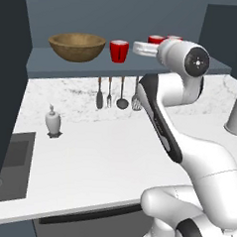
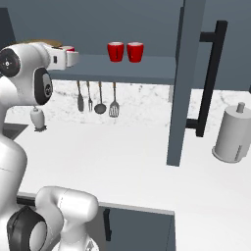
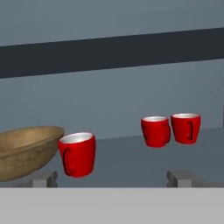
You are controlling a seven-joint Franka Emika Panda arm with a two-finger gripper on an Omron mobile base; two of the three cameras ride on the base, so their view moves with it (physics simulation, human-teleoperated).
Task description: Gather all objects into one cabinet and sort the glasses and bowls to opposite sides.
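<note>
now the gripper point(image 3: 111, 177) stands fully open with nothing between its fingers point(image 3: 43, 178), raised to shelf height and facing into the cabinet point(image 1: 118, 66). wooden bowl point(image 1: 76, 46) sits at the left end of the shelf board. one red cup point(image 1: 118, 51) stands just right of the bowl, close but apart in the left base view. two more red cups point(image 2: 115, 51) point(image 2: 135, 52) stand side by side further right on the same shelf, almost touching each other. four utensils point(image 1: 117, 93) hang below the shelf; a soap dispenser point(image 1: 53, 120) stands on the counter point(image 1: 103, 159).
</note>
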